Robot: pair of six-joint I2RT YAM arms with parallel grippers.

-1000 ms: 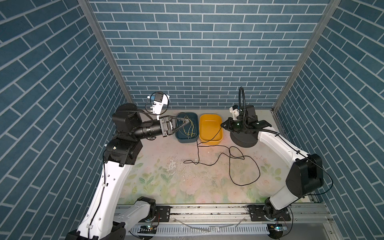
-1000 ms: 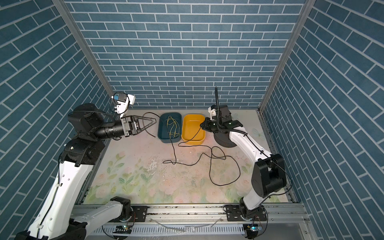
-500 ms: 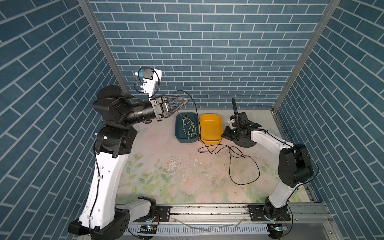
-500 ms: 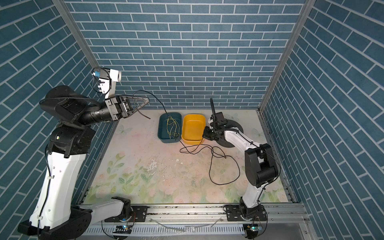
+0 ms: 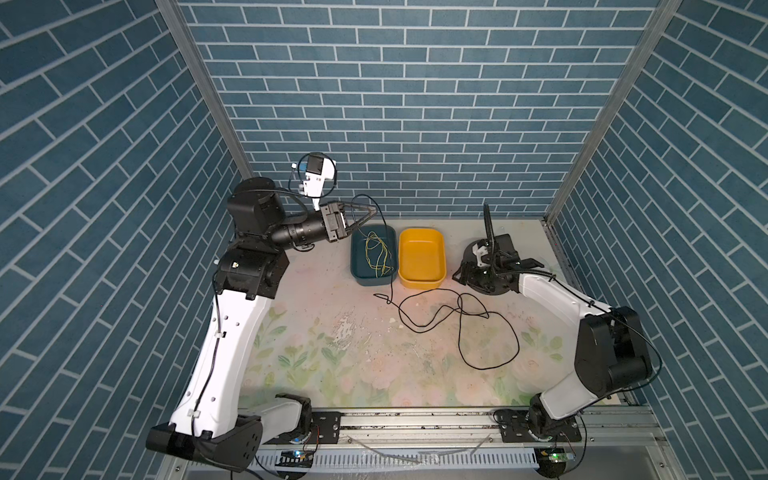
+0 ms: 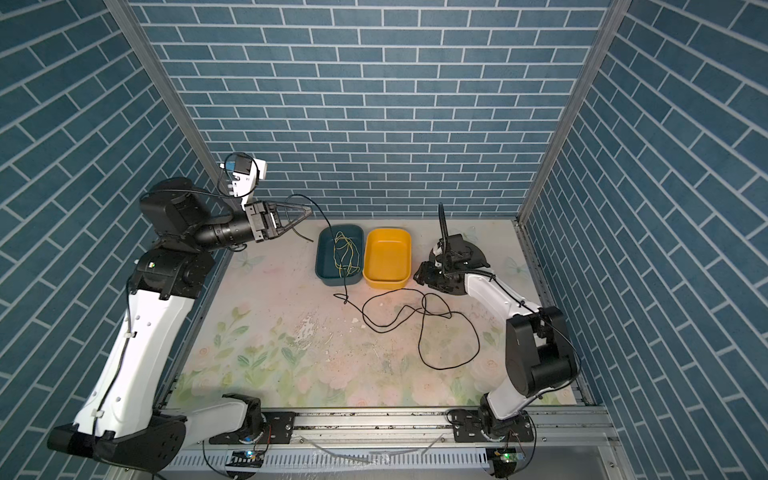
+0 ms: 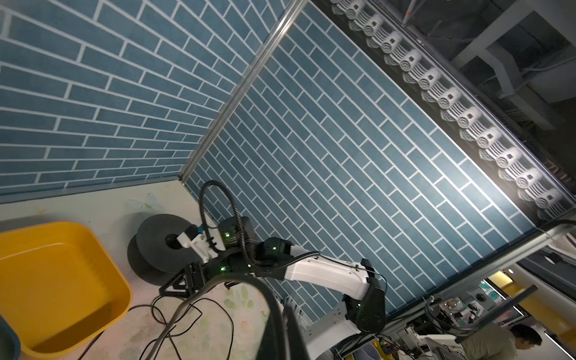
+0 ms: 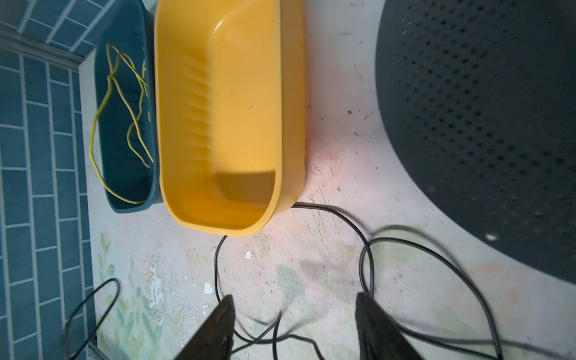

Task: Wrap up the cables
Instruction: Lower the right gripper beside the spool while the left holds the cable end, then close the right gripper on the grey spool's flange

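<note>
Cables (image 5: 459,309) hang from the left fingers (image 5: 372,211), which are pinched together on one end. From there they drop past the teal bin (image 5: 361,278) and sprawl in loose loops on the surface (image 5: 332,361). The slack lies just beneath and ahead of the right fingers (image 8: 218,330), which are spread apart, nearer, and beside the spool (image 8: 483,124).

Both top views: bright, even overhead light, sharp throughout. Soft shadow on the floral mat (image 5: 374,353) beside the left arm's base. Wall lines bow toward the edges.
Left wrist view: glare high on the right wall (image 7: 486,187). The black cord (image 7: 187,304) near the lens is blurred.
Right wrist view: cord smeared, perforated spool (image 8: 483,124) soft.
</note>
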